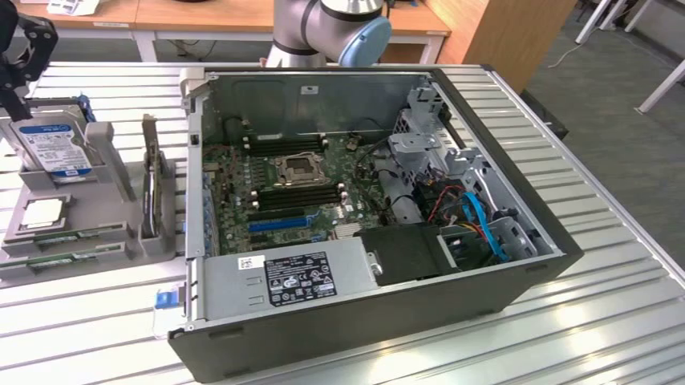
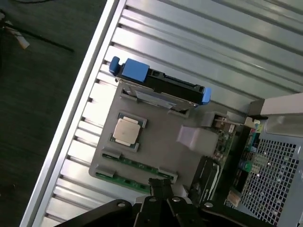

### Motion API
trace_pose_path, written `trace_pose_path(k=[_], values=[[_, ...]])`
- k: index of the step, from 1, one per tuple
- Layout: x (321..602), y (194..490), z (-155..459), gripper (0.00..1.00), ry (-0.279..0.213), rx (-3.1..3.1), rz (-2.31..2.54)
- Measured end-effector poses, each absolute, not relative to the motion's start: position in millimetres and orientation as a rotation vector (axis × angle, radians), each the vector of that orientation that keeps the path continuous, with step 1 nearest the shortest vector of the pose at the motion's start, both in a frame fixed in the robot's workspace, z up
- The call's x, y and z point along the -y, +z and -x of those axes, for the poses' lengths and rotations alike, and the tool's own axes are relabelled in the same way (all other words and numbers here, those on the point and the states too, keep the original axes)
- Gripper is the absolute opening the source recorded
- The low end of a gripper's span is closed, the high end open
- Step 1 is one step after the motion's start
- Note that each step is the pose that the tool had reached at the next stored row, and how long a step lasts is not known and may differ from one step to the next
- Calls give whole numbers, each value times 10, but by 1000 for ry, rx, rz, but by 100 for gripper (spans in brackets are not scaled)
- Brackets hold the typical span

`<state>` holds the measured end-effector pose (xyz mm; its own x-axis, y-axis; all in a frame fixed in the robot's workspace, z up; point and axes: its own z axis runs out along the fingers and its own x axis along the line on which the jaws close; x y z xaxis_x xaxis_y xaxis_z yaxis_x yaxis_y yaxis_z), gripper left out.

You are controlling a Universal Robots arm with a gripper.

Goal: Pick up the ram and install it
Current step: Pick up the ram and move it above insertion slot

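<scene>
Though hovering well above the ram [image 2: 137, 165] in its tray [image 2: 161, 139], grips nothing with the shut gripper [image 2: 161, 185]; yet to pick up and install.

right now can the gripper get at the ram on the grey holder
Probably yes: the gripper hangs above the grey holder, and the ram lies bare along its edge with nothing over it. Its jaws are shut, though.

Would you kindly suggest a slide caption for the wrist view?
Shut jaws hover over the grey holder carrying ram, processor chip and hard drive.
</scene>
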<state>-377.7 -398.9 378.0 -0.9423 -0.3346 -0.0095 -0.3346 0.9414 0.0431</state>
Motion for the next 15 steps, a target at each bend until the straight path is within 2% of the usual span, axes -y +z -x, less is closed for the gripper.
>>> trace_pose_path(k=[15], values=[[3988,3769,3777,10,69,-2998,950]])
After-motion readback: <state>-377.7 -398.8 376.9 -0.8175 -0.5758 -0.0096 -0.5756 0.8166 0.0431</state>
